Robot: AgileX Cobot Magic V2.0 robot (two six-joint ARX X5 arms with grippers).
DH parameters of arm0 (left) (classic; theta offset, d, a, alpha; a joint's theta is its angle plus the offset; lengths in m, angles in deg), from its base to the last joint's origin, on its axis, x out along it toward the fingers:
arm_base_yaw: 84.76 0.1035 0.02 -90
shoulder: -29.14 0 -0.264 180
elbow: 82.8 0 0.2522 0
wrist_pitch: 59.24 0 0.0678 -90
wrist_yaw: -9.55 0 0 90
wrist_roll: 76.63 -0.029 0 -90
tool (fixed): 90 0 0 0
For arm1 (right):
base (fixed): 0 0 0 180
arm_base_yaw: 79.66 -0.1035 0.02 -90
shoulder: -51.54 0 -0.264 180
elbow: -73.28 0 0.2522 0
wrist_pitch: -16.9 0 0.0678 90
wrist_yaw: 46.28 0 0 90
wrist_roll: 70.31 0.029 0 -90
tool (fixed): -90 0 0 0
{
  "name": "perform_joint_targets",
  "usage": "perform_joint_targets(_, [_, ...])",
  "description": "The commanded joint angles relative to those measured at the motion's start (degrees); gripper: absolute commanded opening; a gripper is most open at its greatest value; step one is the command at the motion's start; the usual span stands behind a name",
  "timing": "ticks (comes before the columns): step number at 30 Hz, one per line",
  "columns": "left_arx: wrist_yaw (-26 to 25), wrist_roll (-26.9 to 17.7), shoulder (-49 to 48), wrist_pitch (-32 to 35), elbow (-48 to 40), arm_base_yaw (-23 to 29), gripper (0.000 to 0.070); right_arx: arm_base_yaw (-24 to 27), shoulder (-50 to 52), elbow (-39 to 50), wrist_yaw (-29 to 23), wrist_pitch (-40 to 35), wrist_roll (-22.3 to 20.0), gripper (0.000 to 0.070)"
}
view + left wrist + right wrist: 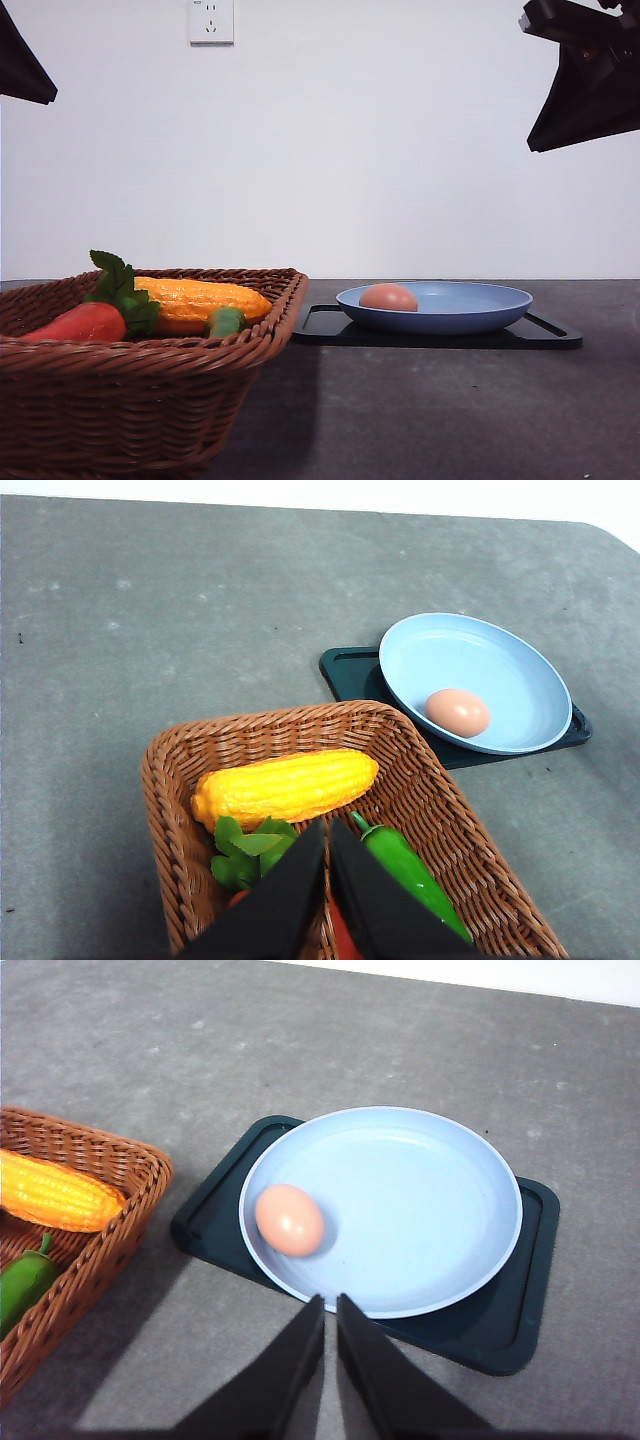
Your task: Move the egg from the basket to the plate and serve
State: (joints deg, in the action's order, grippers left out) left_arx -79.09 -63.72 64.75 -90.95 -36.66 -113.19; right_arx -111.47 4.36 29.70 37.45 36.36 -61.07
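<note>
Egg (pixel 388 296) lying in the blue plate (pixel 480 312), clear of both pairs of jaws.

From the front, the plate sits on a black tray (pixel 545 331) at centre-right of the frame, on the grey desk (pixel 420 410), with the egg toward its left side. The wicker basket (pixel 130 390) fills the lower left, holding corn (pixel 200 297), a carrot (pixel 82 322) and a green pepper (pixel 226 321). Left jaws (pixel 328 875) are pressed together, empty, over the basket; the egg lies up and right of them. Right jaws (pixel 330 1345) are also clenched on nothing, just outside the plate's near rim, the egg slightly up-left of their tips.
</note>
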Motion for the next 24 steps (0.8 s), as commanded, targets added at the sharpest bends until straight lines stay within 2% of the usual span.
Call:
perform_joint_targets(1, [0.15, 0.24, 0.3, 0.68, 0.61, -0.46, 0.0, -0.24, -0.24, -0.57, -0.28, -0.59, 0.61, 0.0])
perform_joint_targets(13, [0.16, 0.12, 0.2, 1.23, 0.59, -0.49, 0.0, -0.24, -0.26, -0.57, -0.24, -0.59, 0.61, 0.0])
perform_joint_targets(16, [0.51, -1.91, -2.53, 0.25, 0.58, -0.04, 0.0, -0.24, -0.26, -0.57, -0.24, -0.59, 0.61, 0.0])
perform_joint_targets(19, [0.29, -6.29, -8.36, -1.96, 0.01, 2.19, 0.0, -0.24, -0.26, -0.57, -0.22, -0.59, 0.61, 0.0])
perform_joint_targets(24, [0.35, -8.84, -19.68, 1.98, -6.05, 9.17, 0.0, -0.24, -0.26, -0.57, -0.26, -0.59, 0.61, 0.0])
